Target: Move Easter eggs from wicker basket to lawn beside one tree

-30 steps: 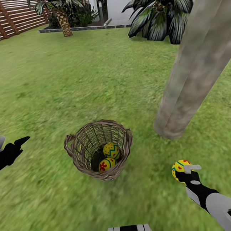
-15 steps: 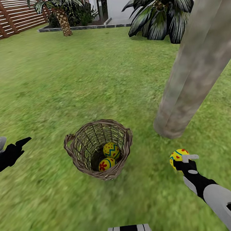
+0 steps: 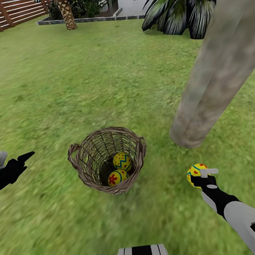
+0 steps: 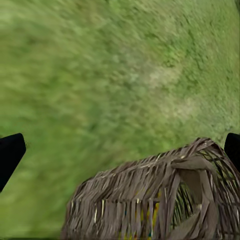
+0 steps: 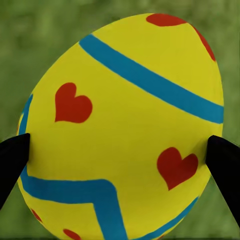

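Egg with red hearts sits clamped between the right gripper fingers at lower right, just below the tree trunk's base. Left gripper hovers spread wide and empty at left. Two eggs lie inside the wicker basket, centre frame, on the lawn.

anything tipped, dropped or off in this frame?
Nothing stands out. The wicker basket sits upright on the lawn with two eggs inside; the right end effector grips the third egg near the tree.
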Robot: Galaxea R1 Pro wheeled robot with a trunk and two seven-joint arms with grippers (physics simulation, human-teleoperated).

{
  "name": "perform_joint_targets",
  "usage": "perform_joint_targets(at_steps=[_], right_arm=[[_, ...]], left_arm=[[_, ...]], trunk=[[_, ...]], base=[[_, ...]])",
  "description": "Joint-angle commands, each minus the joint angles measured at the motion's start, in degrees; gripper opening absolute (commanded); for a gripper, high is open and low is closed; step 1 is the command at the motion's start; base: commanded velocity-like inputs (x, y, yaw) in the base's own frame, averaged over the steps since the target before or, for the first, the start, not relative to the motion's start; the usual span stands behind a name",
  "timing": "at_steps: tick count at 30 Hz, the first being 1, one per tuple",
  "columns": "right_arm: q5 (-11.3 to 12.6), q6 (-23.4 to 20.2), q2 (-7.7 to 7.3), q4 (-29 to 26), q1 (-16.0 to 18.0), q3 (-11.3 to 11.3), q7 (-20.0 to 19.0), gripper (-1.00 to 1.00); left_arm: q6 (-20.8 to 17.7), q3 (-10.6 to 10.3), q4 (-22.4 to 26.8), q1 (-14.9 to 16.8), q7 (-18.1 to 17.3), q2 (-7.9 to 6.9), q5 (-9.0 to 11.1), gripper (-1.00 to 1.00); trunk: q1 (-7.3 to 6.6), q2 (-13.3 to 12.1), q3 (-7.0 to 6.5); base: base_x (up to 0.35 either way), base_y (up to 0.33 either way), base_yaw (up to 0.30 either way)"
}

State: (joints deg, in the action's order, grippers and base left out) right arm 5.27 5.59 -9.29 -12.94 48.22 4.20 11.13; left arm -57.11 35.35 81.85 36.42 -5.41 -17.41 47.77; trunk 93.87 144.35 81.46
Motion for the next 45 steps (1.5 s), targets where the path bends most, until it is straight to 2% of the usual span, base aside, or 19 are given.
perform_joint_targets(at_steps=[1,16,19,20,36,45], right_arm=[[0.5,0.2,-0.03,0.0,0.0,0.4,0.2,-1.00],[0.9,0.7,-0.03,-0.8,0.1,0.0,-0.3,-1.00],[0.9,0.7,-0.02,-1.0,0.1,0.0,-0.2,-1.00],[0.9,0.8,0.05,-1.0,0.1,0.0,-0.2,1.00],[1.0,0.9,0.06,-1.1,0.1,-0.1,-0.4,1.00],[1.0,0.9,0.03,-1.1,0.1,-0.2,-0.4,1.00]], left_arm=[[-0.3,0.1,0.0,0.1,-0.6,0.01,-0.5,1.00],[-0.3,0.1,-0.1,0.1,-0.6,0.01,-0.5,1.00],[-0.2,0.1,0.0,0.1,-0.6,0.01,-0.4,1.00],[-0.3,0.2,0.0,0.1,-0.6,0.01,-0.5,1.00],[-0.2,0.2,0.0,0.1,-0.6,0.01,-0.4,1.00],[-0.3,0.1,-0.1,0.1,-0.6,0.01,-0.4,1.00]], trunk=[[0.01,0.0,0.26],[0.40,0.2,3.59],[0.40,0.2,3.59],[0.40,0.2,3.59],[0.40,0.2,3.59],[0.17,0.1,1.59]], base=[[0.000,0.000,0.000],[0.000,0.000,0.000],[0.000,0.000,0.000],[0.000,0.000,0.000],[0.000,0.000,0.000],[0.000,0.000,0.000]])
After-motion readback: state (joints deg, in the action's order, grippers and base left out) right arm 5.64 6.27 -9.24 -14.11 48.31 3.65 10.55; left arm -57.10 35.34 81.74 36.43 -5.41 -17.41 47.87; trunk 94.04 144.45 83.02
